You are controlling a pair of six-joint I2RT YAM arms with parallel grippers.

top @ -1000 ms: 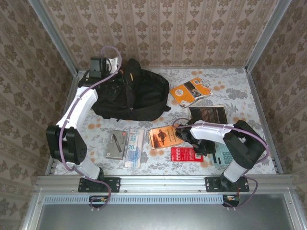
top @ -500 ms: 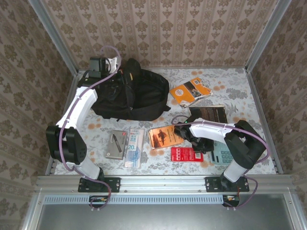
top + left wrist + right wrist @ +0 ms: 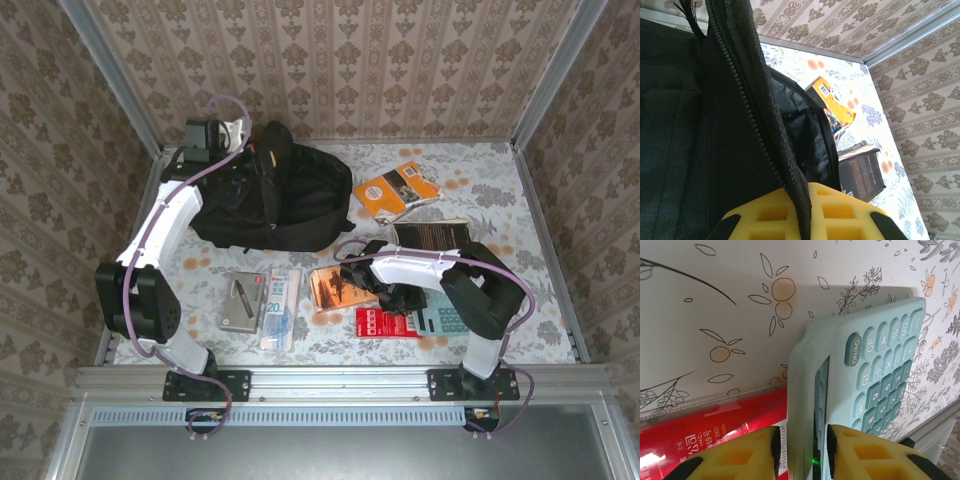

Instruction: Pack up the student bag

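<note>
Close to the near edge of the desk (image 3: 490,175), right of its middle, the right end effector (image 3: 801,450) is down on a mint-green calculator (image 3: 880,370) that lies just beside a red packet (image 3: 700,440). Its yellow fingers (image 3: 740,460) stand either side of the calculator's end with slivers of gap showing. Whether they pinch it or merely straddle it I cannot tell.

Left of these, along the same edge, lie a grey case (image 3: 243,300) and a blue-and-white pack (image 3: 280,297). Just beyond is a brown-covered book (image 3: 332,287). Farther back on the right are a dark book (image 3: 432,238) and an orange book (image 3: 397,190).

The student bag (image 3: 300,200) lies toward the far left corner. The left end effector (image 3: 799,212) is clamped on its zipper edge, apparently holding the mouth up.

The step in hand looks like picking up the calculator. Next it calls for a sure grip, a lift clear of the packet, then a carry across to the bag's mouth.
</note>
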